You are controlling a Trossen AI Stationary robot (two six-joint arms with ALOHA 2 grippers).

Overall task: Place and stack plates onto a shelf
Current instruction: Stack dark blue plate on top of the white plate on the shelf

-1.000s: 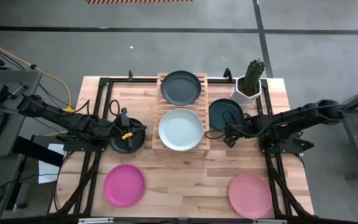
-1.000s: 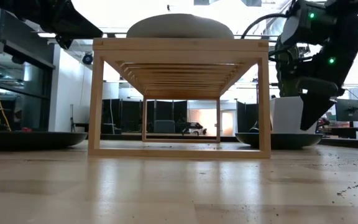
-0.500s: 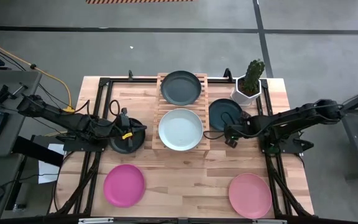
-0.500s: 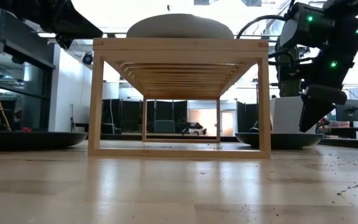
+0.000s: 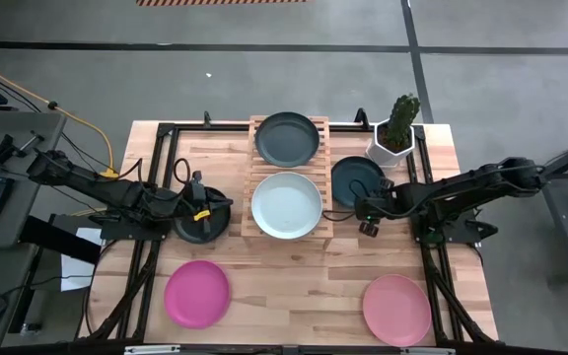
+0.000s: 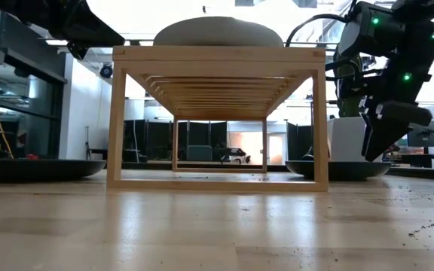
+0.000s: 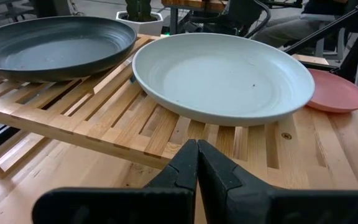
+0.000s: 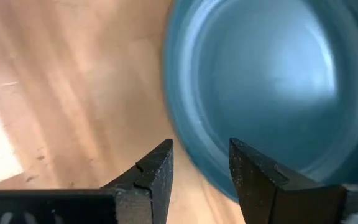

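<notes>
The right end effector [image 5: 367,219] is hanging just over the near rim of the round matte dark teal-grey plate [image 5: 357,180], which is lying flat on the light wooden bench [image 5: 294,286] between the slatted wooden shelf [image 5: 254,229] and the white cactus pot [image 5: 392,144]. Its fingers [image 8: 157,168] are standing apart with nothing between them; in its wrist view they are straddling the plate's edge from above. The step in hand looks like the pick-up of this plate, with the grip not yet made.

The shelf is already carrying two plates: a round pale mint plate [image 5: 286,204] on its nearer half and a round dark grey plate [image 5: 286,138] on its farther half. A black plate [image 5: 197,229] is sitting on the bench beside the shelf, partly under the left end effector [image 5: 198,207], which is waiting there with its fingers closed on nothing. A magenta plate [image 5: 196,293] and a salmon pink plate [image 5: 396,308] are lying near the front edge.

The next move probably calls for lowering one finger inside the rim and one outside, pinching the lip, then lifting cleanly before carrying the plate over to stack on one already shelved.
</notes>
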